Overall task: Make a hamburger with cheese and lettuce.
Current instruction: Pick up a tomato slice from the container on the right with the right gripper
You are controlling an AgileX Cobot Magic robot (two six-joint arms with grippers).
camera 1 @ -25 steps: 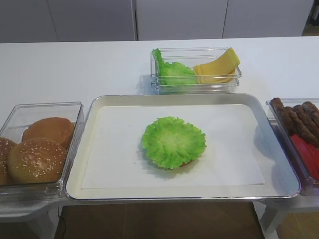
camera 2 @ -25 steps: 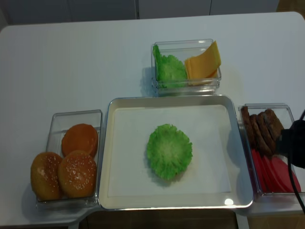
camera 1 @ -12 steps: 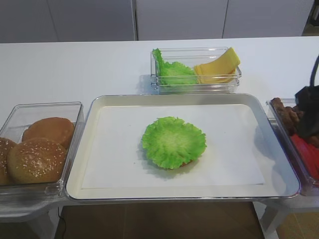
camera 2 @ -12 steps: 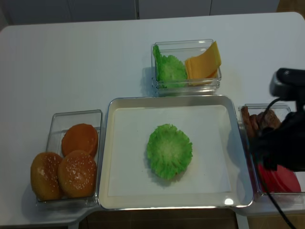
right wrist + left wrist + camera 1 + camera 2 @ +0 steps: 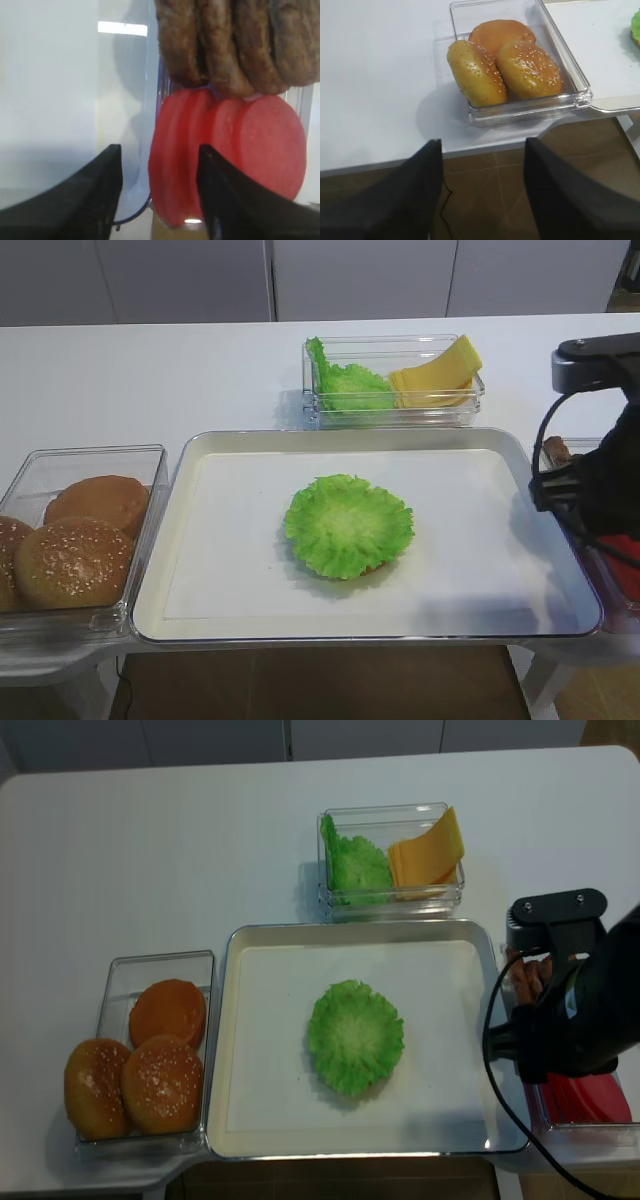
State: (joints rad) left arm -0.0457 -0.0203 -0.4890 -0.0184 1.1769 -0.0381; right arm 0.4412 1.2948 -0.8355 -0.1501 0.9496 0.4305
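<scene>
Spread and empty, right gripper (image 5: 157, 192) fingers (image 5: 97, 192) hover over tomato slices (image 5: 227, 155); one likely goes next onto the hamburger (image 5: 348, 525).

The hamburger (image 5: 348, 525) lies mid-tray (image 5: 190, 540), buns (image 5: 75, 560) left, cheese (image 5: 440, 370) behind.

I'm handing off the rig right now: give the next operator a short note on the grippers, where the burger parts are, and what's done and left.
Right gripper: open, empty, over the bin of tomato slices and patties.
Left gripper: open, empty, off the table's near edge by the bun bin.
Hamburger: on the tray, bun base with lettuce on top.
Cheese: in the far bin, beside spare leaves.
Done: base and lettuce. Left: tomato, cheese, top bun.
</scene>
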